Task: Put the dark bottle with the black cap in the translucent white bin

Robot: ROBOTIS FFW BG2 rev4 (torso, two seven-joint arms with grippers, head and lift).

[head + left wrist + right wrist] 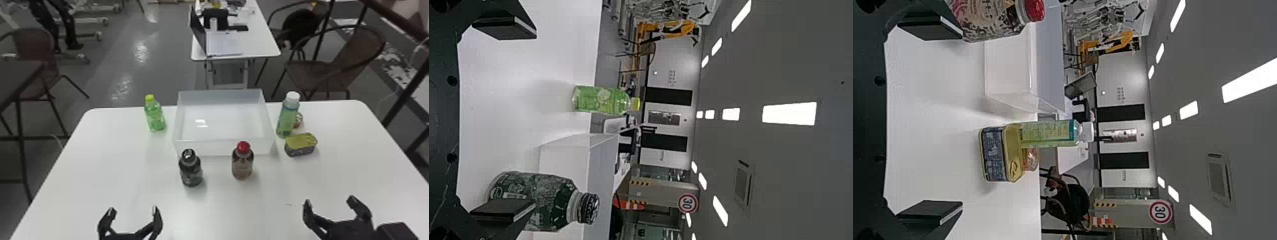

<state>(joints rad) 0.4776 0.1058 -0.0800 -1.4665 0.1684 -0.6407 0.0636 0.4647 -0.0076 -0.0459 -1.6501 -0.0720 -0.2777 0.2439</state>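
Head view: Both pincers, left (133, 215) and right (330, 204), stand parted and empty.

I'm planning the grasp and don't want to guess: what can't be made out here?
- Left wrist view: part of the dark bottle's lower body, behind one of the left fingers.
- Right wrist view: part of the red-capped bottle, cut off by the top edge.
- Head view: most of the small round item, behind the white-capped bottle.
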